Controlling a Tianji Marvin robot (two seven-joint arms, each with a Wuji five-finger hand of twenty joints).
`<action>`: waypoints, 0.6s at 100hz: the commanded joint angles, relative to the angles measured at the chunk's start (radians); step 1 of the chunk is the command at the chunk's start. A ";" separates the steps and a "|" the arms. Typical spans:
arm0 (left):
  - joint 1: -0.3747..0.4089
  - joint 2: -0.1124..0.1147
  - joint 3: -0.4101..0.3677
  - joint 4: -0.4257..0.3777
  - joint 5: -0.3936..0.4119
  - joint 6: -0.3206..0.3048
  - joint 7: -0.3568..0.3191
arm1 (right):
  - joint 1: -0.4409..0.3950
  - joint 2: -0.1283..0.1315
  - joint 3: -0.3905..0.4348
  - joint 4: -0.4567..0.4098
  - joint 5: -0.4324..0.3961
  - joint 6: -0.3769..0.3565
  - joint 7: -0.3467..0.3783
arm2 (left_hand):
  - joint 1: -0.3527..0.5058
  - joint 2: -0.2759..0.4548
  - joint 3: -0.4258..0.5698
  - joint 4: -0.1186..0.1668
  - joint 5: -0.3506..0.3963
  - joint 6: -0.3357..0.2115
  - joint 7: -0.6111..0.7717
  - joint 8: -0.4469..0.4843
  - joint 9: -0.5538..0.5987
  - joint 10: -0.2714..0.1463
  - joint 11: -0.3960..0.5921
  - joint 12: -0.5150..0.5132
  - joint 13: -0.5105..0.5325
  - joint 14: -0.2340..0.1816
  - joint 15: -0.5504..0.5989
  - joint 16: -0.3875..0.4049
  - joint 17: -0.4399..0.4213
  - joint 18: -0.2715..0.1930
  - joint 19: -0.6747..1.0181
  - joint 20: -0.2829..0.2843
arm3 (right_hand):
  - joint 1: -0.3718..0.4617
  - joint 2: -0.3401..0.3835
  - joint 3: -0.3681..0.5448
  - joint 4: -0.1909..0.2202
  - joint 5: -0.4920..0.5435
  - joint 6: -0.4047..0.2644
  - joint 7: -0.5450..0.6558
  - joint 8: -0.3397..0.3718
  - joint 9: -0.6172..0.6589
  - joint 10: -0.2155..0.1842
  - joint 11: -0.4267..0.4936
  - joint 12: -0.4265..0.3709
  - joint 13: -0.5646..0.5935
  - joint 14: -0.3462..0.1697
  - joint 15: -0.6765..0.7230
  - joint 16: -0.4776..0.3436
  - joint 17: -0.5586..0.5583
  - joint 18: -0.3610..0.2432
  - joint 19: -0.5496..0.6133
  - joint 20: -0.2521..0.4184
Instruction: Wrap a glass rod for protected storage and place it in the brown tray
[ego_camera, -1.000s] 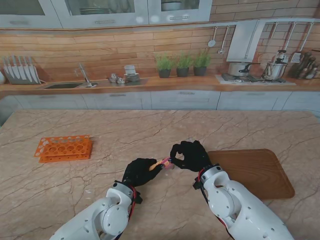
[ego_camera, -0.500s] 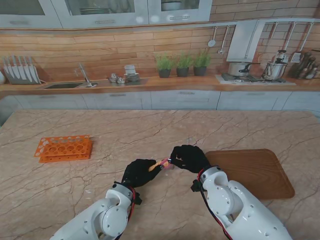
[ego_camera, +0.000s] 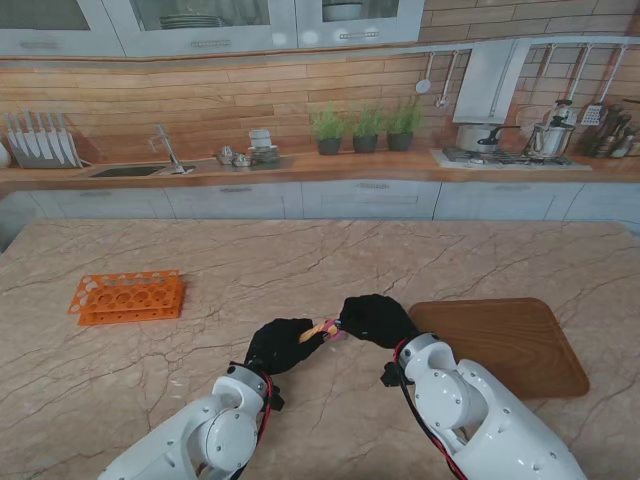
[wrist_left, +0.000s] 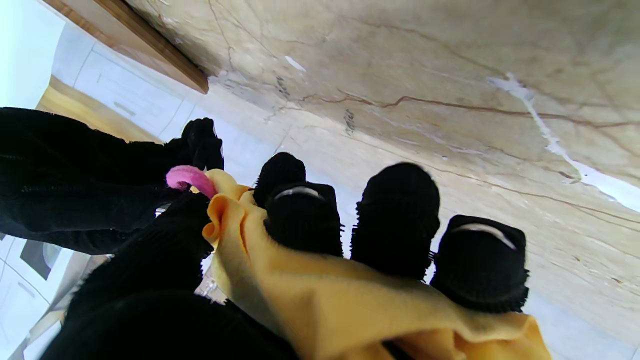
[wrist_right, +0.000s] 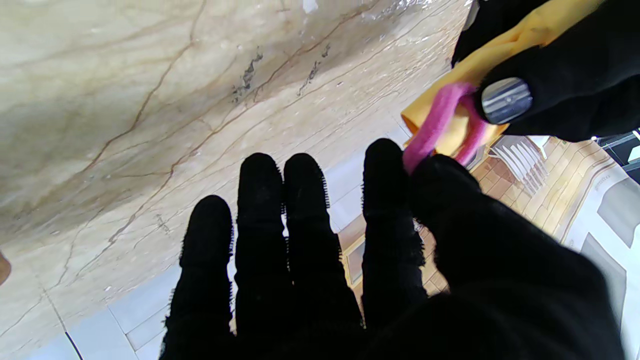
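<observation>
The left hand (ego_camera: 283, 343) grips the yellow cloth (wrist_left: 320, 295) rolled around the rod (glass hidden, surely brittle), held above the table between both hands. The right hand (ego_camera: 374, 319) pinches a stretchy pink band (wrist_right: 436, 125) at the bundle's end; hold mid-roll, gently.

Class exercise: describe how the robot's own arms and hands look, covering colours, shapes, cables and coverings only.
Both arms are glossy white, rounded shells rising from the near corners. Red and black cables run along each wrist joint. The left hand and right hand are five-fingered and covered in black knitted gloves with fuzzy edges. A silvery grey fingertip pad shows through the left glove.
</observation>
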 joint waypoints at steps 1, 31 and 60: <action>0.004 -0.006 0.005 -0.016 -0.003 0.008 -0.002 | 0.001 -0.006 -0.009 -0.001 0.001 0.000 0.006 | 0.053 0.046 -0.016 -0.032 -0.013 0.073 -0.013 0.010 -0.024 -0.062 -0.038 -0.035 0.001 0.043 -0.026 -0.030 -0.009 0.049 -0.003 0.023 | 0.056 0.031 -0.002 -0.017 0.002 -0.056 0.030 0.007 0.022 0.008 0.023 0.016 0.013 -0.007 0.008 0.016 0.002 -0.011 -0.009 0.023; 0.009 -0.009 0.005 -0.037 -0.036 0.052 -0.028 | 0.005 -0.003 -0.020 -0.003 0.010 -0.002 0.025 | 0.174 -0.031 -0.029 -0.088 -0.082 0.043 -0.107 -0.249 -0.113 0.062 -0.220 -0.148 -0.010 0.049 -0.004 -0.019 0.013 0.027 0.020 0.004 | 0.056 0.030 -0.003 -0.011 0.005 -0.056 0.030 0.007 0.022 0.007 0.021 0.016 0.010 -0.008 0.006 0.015 -0.001 -0.010 -0.013 0.023; 0.018 -0.005 -0.002 -0.063 -0.064 0.080 -0.071 | -0.004 -0.003 -0.011 -0.011 0.004 -0.020 0.014 | 0.280 0.030 -0.233 -0.078 -0.127 -0.010 -0.070 -0.230 -0.084 -0.032 0.002 0.047 0.073 -0.121 0.328 0.126 0.242 -0.182 0.387 -0.067 | 0.049 0.028 -0.002 -0.007 0.006 -0.061 0.029 0.006 0.024 0.007 0.019 0.016 0.009 -0.008 0.004 0.015 -0.001 -0.009 -0.014 0.023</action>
